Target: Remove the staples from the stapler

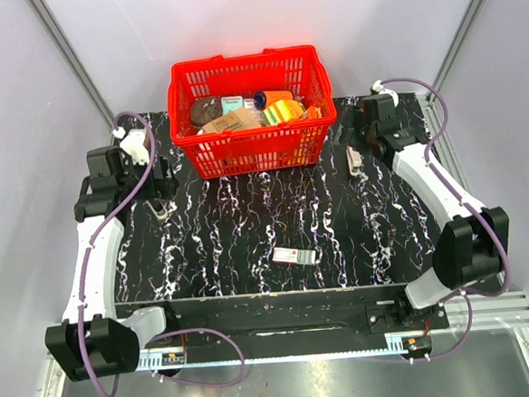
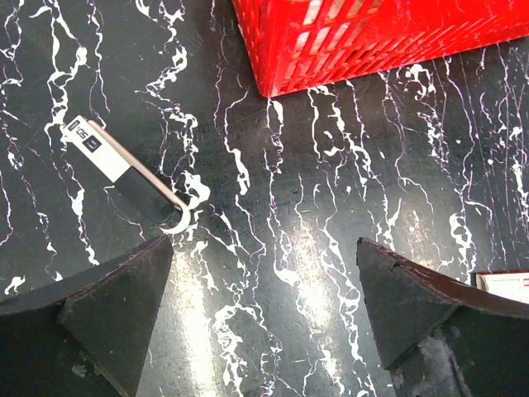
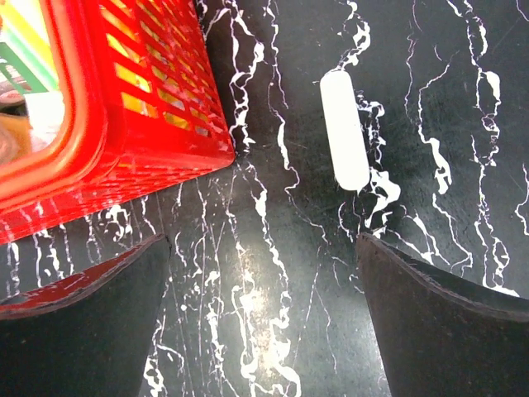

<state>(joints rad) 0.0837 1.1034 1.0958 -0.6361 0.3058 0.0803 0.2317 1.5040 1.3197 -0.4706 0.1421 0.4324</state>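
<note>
Black marbled surface (image 1: 248, 227), with a red basket (image 1: 254, 154) at the far middle. Left end effector (image 2: 263, 241) spread wide and empty, low over the surface just left of the basket. Right end effector (image 3: 264, 240) likewise wide and empty, at the basket's right corner. Stapler (image 2: 124, 169) lying flat ahead and to the left of the left end effector, curved end almost at the left fingertip, long axis slanting away up-left, outside the gap. Far nearer the left arm, so probably calling for a shift left and a wrist turn. Ahead of the right end effector, only a plain white oblong piece (image 3: 345, 128). No staples visible.
</note>
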